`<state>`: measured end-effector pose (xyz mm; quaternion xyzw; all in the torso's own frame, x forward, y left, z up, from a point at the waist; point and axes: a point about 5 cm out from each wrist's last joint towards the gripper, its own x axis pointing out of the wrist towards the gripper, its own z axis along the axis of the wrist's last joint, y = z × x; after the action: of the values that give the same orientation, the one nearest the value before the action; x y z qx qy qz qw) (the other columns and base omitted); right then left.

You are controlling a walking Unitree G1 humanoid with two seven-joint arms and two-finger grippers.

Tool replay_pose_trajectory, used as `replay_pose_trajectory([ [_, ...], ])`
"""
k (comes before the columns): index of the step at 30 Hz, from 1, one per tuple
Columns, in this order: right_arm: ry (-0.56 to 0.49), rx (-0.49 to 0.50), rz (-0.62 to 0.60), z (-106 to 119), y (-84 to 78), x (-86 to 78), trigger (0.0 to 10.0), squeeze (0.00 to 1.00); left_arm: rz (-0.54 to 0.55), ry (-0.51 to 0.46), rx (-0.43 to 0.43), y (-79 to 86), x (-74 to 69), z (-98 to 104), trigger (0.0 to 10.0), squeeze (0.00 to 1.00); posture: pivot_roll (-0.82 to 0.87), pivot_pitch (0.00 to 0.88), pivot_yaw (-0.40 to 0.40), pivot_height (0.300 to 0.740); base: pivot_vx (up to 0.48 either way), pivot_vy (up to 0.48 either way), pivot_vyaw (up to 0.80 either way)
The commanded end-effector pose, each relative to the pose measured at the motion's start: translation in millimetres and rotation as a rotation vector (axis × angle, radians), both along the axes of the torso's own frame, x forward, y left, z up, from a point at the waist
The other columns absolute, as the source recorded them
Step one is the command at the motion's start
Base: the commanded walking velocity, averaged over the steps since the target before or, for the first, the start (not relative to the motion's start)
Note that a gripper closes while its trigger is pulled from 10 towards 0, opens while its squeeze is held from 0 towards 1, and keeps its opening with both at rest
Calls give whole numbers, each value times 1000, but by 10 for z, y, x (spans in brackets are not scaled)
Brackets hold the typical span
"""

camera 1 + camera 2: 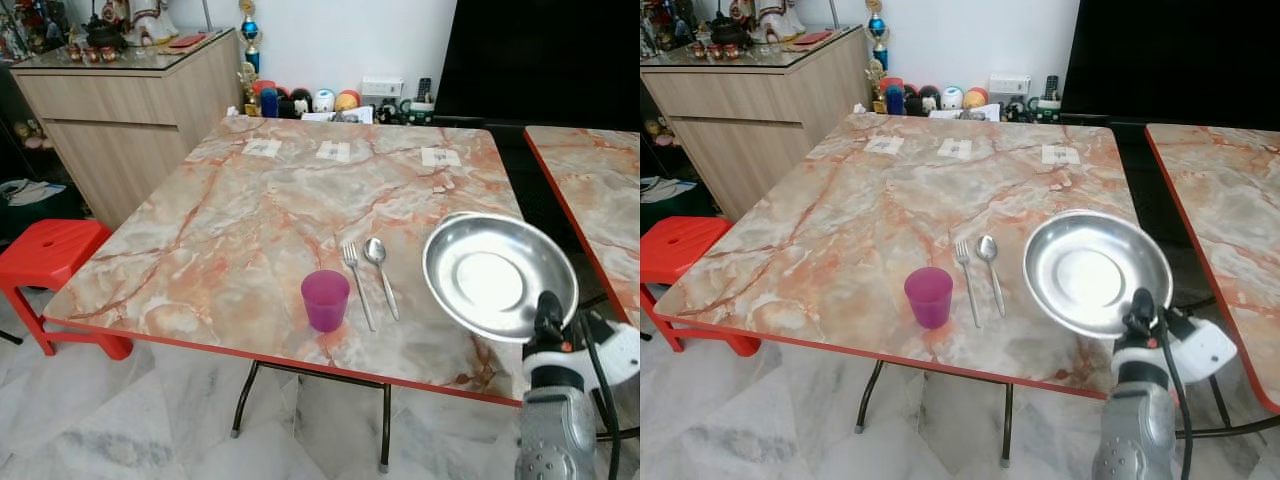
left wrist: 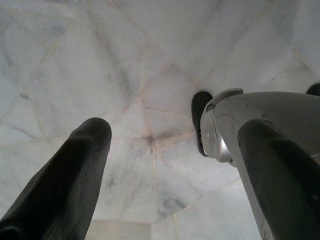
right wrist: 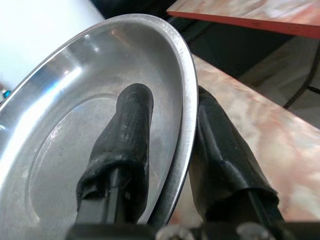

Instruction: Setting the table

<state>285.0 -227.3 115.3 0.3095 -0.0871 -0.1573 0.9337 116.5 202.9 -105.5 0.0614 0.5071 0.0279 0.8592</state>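
Over the table's (image 1: 230,230) near right corner I've got the steel plate (image 1: 497,273) pinched at its rim by the right gripper (image 3: 172,150), fingers closed across the edge. I'd level it first, then lower it just right of the spoon (image 1: 380,272) and fork (image 1: 356,281). Left gripper (image 2: 165,165) hangs spread wide, holding nothing.

A lived-in home dining corner.

A marble-patterned folding table (image 1: 250,230) with a red edge stands on a pale marble-tiled floor (image 1: 120,420), a red plastic stool (image 1: 50,255) tucked at its side. Against the white wall sits a wooden sideboard (image 1: 120,120) topped with ornaments and figurines, a small trophy (image 1: 248,30) next to it. Colourful little toys and knick-knacks (image 1: 300,100) line the wall behind the table. A large dark screen (image 1: 540,60) stands further along that wall.
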Motion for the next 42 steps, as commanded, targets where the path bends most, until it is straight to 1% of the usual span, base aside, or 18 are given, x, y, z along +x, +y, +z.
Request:
replay_pose_trajectory([
  [1, -17, -22, 64, 36, 112, 82, 10000, 0, -63, 34, -63, -197, -71, -48, 10000, 0, -17, 0, -4, 740, 0, 0, 0],
  [3, -25, -38, 112, 62, 206, 138, 10000, 0, -62, 32, -59, -193, -62, -45, 10000, 0, -18, 0, -6, 740, 0, 0, 0],
  [4, -26, -43, 120, 69, 224, 150, 10000, 0, -61, 31, -59, -192, -59, -44, 10000, 0, -18, 0, -6, 740, 0, 0, 0],
  [8, -57, -11, 112, 129, 302, 185, 10000, 0, -68, 31, -53, -185, -61, -43, 10000, 0, -22, 0, -1, 740, 0, 0, 0],
  [10, -59, -7, 94, 126, 300, 161, 10000, 0, -71, 32, -50, -182, -64, -44, 10000, 0, -23, 0, 1, 740, 0, 0, 0],
  [13, -62, -40, 89, 123, 300, 111, 10000, 0, -77, 36, -44, -170, -73, -45, 10000, 0, -29, 0, 6, 740, 0, 0, 0],
  [17, -53, -32, 62, 81, 254, 63, 10000, 0, -86, 41, -36, -159, -83, -47, 10000, 0, -36, 0, 8, 740, 0, -126, 0],
  [18, -45, -52, 61, 64, 248, 55, 10000, 0, -92, 44, -31, -157, -85, -48, 10000, 0, -36, 0, 10, 740, 0, -281, 0],
  [29, -48, -54, 74, 75, 330, 112, 10000, 0, -117, 34, -18, -151, -48, -36, 10000, 0, -28, 0, 12, 740, 0, -292, 0],
  [36, -36, -67, 59, 85, 297, 116, 10000, 0, -107, 32, -23, -152, -43, -35, 10000, 0, -27, 0, 6, 740, 0, -371, 0],
  [42, -28, -67, 37, 81, 249, 106, 10000, 0, -96, 36, -29, -158, -60, -41, 10000, 0, -26, 0, 3, 740, 0, -379, -693],
])
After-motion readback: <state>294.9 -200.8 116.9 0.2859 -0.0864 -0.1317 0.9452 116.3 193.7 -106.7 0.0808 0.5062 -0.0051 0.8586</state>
